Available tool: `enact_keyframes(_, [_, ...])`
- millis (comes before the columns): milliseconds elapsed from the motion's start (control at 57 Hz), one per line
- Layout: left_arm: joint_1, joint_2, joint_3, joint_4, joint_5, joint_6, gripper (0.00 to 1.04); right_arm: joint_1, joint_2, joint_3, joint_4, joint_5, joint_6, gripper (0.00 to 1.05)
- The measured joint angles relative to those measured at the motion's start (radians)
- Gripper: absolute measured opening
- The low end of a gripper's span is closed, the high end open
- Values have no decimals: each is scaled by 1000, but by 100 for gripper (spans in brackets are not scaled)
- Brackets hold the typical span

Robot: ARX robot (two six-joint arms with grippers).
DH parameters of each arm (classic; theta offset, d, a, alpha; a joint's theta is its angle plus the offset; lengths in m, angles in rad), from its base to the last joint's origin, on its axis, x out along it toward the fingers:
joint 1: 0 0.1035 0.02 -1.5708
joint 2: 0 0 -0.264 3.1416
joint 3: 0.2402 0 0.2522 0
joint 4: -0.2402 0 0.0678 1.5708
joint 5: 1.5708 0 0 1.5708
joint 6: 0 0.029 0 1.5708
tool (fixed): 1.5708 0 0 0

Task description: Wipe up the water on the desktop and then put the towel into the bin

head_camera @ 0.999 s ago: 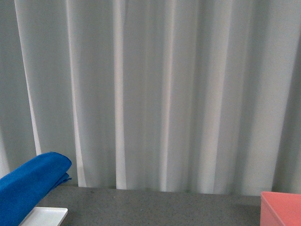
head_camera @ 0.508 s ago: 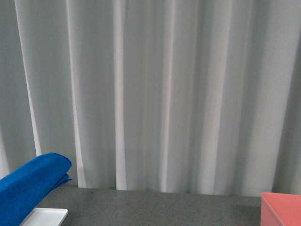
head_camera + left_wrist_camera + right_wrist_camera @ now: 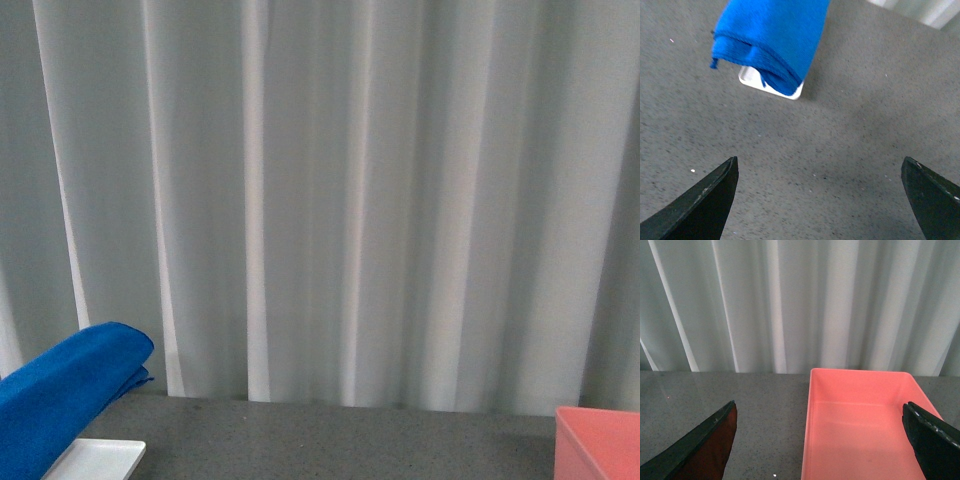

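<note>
The blue towel (image 3: 60, 385) hangs folded at the lower left of the front view, over a white rack base (image 3: 105, 460). In the left wrist view the towel (image 3: 772, 37) droops above the white base (image 3: 772, 90) on the dark grey speckled desktop (image 3: 840, 140). My left gripper (image 3: 820, 192) is open and empty over bare desktop, short of the towel. The salmon-pink bin (image 3: 860, 425) is empty in the right wrist view; its corner shows in the front view (image 3: 600, 445). My right gripper (image 3: 820, 440) is open and empty, hovering at the bin's near edge. No water is visible.
A pale grey curtain (image 3: 340, 200) closes off the back of the desktop (image 3: 330, 440). Neither arm shows in the front view. Grey desktop (image 3: 740, 400) lies beside the bin.
</note>
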Motion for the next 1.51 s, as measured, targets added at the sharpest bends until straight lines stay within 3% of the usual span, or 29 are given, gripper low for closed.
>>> enact_keyframes(280, [109, 511, 264, 320, 160, 61, 98, 0, 0, 0, 0, 0, 0, 98])
enact_keyframes(421, [108, 727, 452, 368, 164, 175, 98, 0, 0, 0, 0, 0, 0, 98])
enact_keyframes(701, [68, 1111, 759, 342, 143, 328, 98, 0, 0, 0, 0, 0, 0, 98])
enact_keyframes(947, [92, 1347, 932, 331, 96, 404, 98, 0, 0, 0, 0, 0, 0, 98])
enact_keyframes(1315, [99, 1457, 1011, 356, 82, 422, 98, 0, 0, 0, 0, 0, 0, 98])
enact_keyframes(1508, [103, 1505, 1032, 388, 27, 444, 98, 0, 0, 0, 0, 0, 0, 98])
